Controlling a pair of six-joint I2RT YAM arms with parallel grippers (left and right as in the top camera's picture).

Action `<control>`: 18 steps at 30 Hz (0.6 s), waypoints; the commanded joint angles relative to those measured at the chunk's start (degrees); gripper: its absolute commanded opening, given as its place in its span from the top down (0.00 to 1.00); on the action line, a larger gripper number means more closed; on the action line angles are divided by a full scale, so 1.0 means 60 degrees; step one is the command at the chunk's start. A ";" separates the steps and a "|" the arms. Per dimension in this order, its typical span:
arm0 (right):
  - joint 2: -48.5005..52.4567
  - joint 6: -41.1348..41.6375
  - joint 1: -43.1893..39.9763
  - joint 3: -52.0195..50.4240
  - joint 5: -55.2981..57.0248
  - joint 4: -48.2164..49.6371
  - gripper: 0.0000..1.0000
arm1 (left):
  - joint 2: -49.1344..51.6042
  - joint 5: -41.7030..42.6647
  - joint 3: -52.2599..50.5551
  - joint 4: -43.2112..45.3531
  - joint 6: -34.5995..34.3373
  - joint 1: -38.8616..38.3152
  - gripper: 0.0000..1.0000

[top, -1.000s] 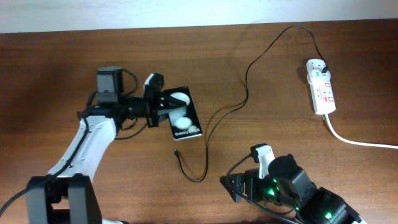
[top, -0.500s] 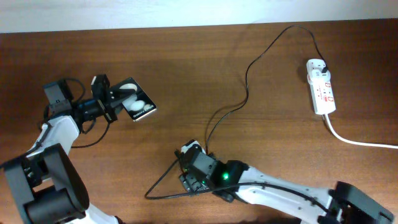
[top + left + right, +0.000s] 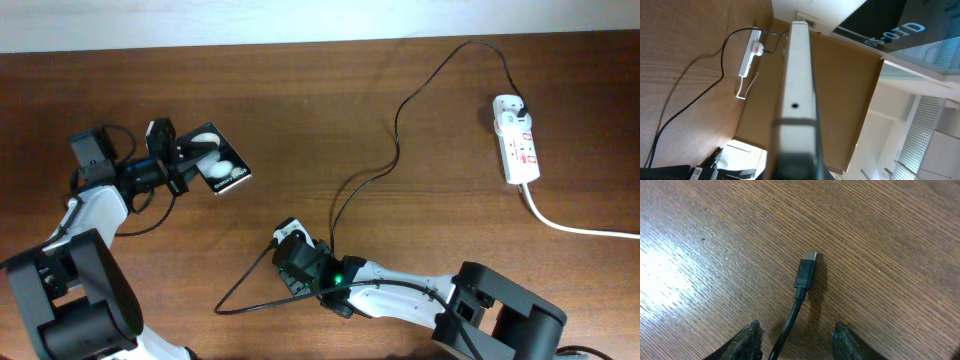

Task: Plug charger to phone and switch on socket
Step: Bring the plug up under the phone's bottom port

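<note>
**Charger Was Not in the Phone Yet**

The left claw pinched the phone and held it at the left side of the desk. The phone looked tipped up, off the wood.

The socket lay at the far right. The black plug of the charger sat at the socket's far end, so that part looked done. The thin black cable ran from there across the desk to the near middle.

Its small tip lay flat on the wood, well apart from the phone. The right claw was half open and closing, just behind the tip. Its fingers stood one on each side of the cable and did not squeeze it.

So most of the job was left, I think. The claw had to grab the tip, bring it to the phone and push it in. Then the socket's switch had to be pressed. I could not tell if the switch was on or off.
</note>
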 commanded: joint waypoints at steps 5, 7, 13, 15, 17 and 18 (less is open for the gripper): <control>0.0062 0.0025 0.0015 0.0091 0.0280 0.0171 0.87 | 0.0040 0.0346 0.0124 0.0025 -0.0018 0.0047 1.00; -0.0029 0.0022 0.0015 0.0091 0.0291 0.0109 0.96 | 0.0040 0.0346 0.0124 0.0029 -0.0011 0.0047 1.00; -0.6477 0.1198 0.0015 0.0091 0.0302 -0.4462 0.96 | 0.0040 0.0346 0.0124 0.0095 0.1326 -0.0452 1.00; -0.9741 0.3810 0.0018 0.0087 0.0288 -0.6564 0.96 | 0.0040 0.0248 0.0124 0.0849 0.1490 -0.1701 1.00; -1.1329 0.4896 0.0025 0.0018 0.0047 -0.7453 0.96 | 0.0040 0.0189 0.0124 0.1887 0.1490 -0.2590 1.00; -1.2054 0.4943 0.0025 -0.0273 -0.0372 -0.7344 0.96 | 0.0040 -0.0109 0.0124 0.2175 0.1457 -0.3071 1.00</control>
